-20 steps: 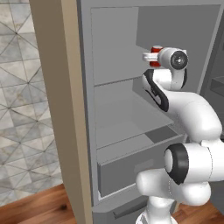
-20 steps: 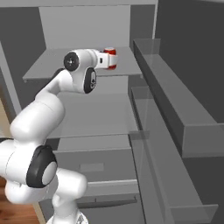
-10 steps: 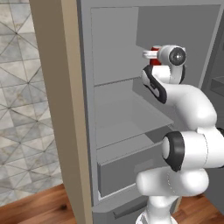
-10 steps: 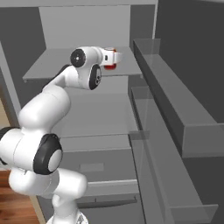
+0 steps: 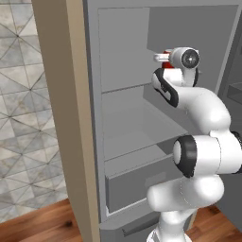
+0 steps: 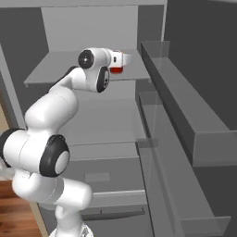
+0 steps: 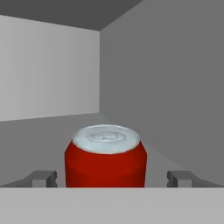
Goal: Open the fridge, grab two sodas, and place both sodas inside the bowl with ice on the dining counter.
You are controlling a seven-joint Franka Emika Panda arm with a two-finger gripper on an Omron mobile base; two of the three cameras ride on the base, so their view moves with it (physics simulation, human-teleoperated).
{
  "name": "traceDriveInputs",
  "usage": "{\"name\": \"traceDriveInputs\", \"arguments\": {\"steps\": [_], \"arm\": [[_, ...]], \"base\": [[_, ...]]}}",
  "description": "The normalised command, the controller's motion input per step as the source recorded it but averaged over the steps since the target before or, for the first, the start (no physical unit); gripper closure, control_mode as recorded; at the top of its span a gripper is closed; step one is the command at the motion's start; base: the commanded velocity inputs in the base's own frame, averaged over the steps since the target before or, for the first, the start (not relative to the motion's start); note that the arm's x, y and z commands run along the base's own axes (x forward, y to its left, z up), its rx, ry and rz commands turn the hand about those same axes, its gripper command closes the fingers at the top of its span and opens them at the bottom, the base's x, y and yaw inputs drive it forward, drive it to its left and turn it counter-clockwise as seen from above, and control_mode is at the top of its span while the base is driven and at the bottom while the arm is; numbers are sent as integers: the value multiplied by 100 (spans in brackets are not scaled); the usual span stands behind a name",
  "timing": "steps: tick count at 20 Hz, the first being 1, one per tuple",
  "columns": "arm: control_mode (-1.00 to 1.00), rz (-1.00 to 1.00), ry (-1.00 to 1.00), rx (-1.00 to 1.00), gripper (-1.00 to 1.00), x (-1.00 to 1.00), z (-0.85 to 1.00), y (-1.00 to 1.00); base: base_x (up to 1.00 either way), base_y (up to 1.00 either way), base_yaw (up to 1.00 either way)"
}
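With the fridge (image 5: 123, 118) door open, the claw (image 7: 112, 178) is reaching onto the top shelf (image 6: 60, 69), its jaws spread wide on either side of the red can (image 7: 105, 156), which stands upright between them near the shelf's front edge. Nothing is gripped yet. If the arm pushes further before closing, it could knock the can over or shove it against the wall.

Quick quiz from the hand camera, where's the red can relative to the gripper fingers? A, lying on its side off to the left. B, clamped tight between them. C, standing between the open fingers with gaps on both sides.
C: the red can stands upright on the fridge shelf, centred in the open gripper, with each fingertip clear of its sides.
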Motion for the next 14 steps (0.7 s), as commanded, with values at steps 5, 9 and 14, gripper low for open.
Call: {"name": "traceDriveInputs", "arguments": {"steps": [5, 9, 14], "arm": [[-100, 0, 1, 0, -100, 17, 0, 0], [-100, 0, 2, 0, -100, 18, -3, 0], [-100, 0, 2, 0, 100, 16, -10, 0]], "base": [[0, 0, 0], [0, 0, 0], [0, 0, 0]]}}
